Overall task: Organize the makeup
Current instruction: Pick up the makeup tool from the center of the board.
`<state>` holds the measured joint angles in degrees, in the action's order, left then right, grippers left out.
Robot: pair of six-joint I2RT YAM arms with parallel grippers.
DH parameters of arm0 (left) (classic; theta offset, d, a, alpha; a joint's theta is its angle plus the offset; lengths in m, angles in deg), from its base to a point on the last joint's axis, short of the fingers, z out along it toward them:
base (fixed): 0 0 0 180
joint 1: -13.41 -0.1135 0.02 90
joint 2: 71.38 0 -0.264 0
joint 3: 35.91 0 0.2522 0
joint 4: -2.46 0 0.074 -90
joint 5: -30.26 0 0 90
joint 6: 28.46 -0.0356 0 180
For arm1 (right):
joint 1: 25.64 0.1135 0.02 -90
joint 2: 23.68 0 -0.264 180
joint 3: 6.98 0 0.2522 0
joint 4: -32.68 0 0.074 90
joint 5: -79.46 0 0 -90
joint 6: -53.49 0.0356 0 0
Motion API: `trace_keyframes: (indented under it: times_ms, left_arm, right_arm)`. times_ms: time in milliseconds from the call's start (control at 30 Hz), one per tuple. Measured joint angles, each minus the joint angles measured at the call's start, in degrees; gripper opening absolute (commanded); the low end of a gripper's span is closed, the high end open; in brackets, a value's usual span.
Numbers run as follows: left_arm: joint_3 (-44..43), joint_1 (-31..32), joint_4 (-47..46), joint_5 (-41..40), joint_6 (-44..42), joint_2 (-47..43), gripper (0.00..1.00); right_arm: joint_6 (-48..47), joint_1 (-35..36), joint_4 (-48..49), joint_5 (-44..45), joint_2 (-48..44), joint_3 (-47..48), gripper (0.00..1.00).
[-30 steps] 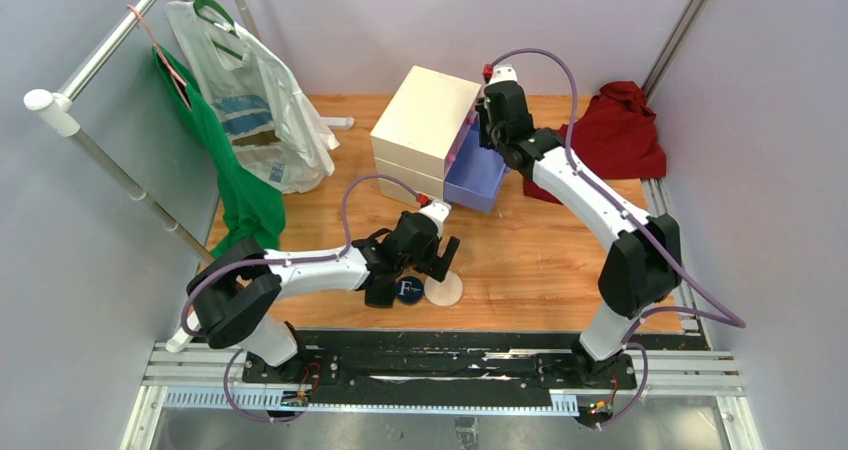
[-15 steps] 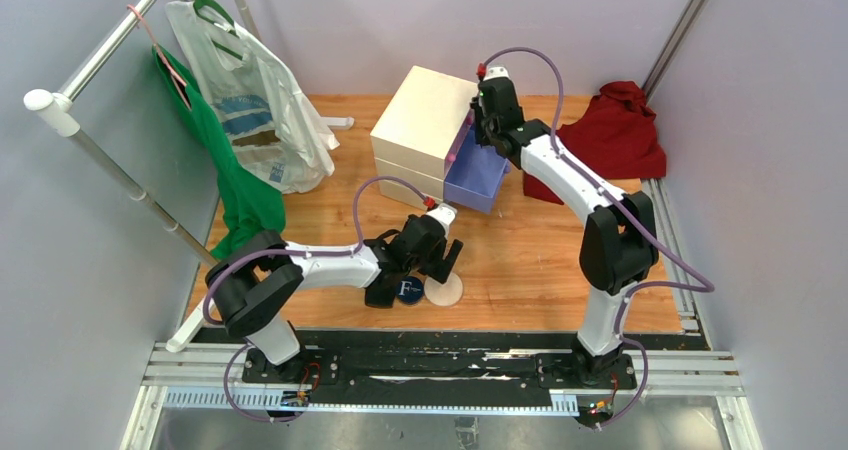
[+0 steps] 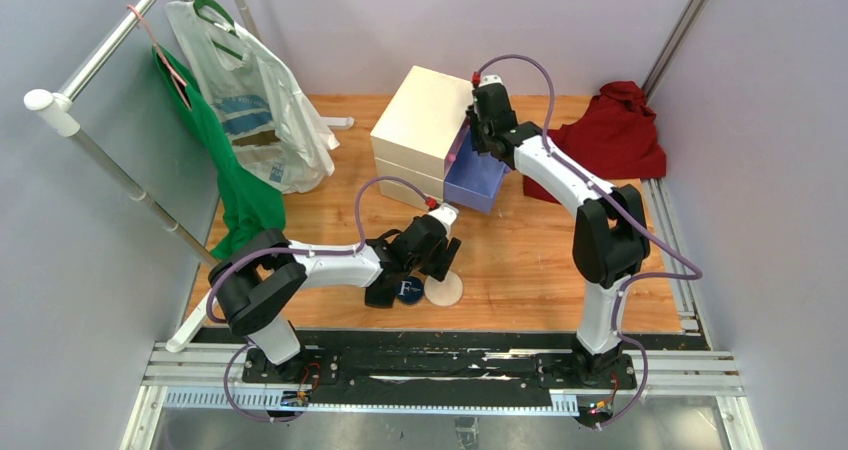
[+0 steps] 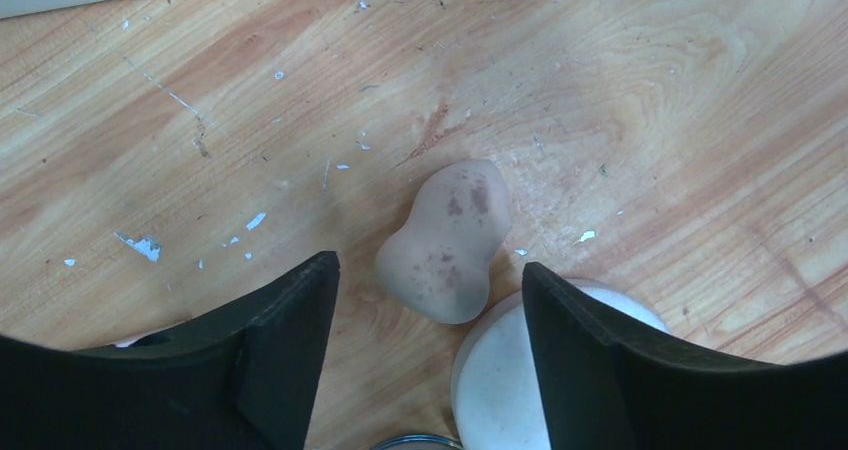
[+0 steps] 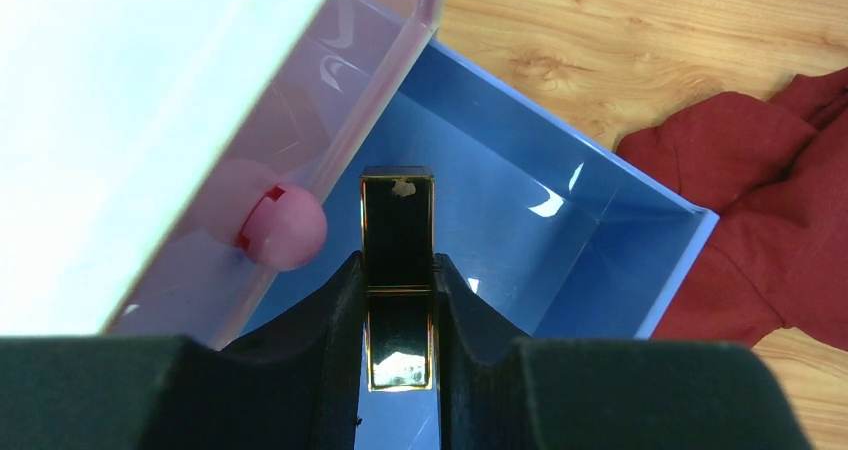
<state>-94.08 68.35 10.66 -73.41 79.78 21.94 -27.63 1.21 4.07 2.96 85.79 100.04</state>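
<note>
Holding black-gold lipstick clenched in right gripper, above open purple drawer, near pink knob. Judging it rigid, light, glossy, likely slippery; best pinched mid-body on flat sides. Seeing bare drawer floor below; minding pink drawer's overhang alongside. Hovering released left gripper astride beige sponge: soft, squashable, with beige round puff just beside.

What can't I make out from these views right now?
Top external: beige sponge hidden under the left gripper; lipstick hidden by the right gripper.
Left wrist: round puff cut off by the bottom edge and a finger.
Right wrist: the fingers block the drawer's near part.
</note>
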Motion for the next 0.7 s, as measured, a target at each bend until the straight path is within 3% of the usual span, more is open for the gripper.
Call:
trace_keyframes:
  times_ms: [700]
  left_arm:
    - [0.17, 0.0, -0.39, 0.59, 0.24, -0.35, 0.21]
  right_arm:
    - [0.11, -0.5, -0.22, 0.5, 2.86, 0.0, 0.01]
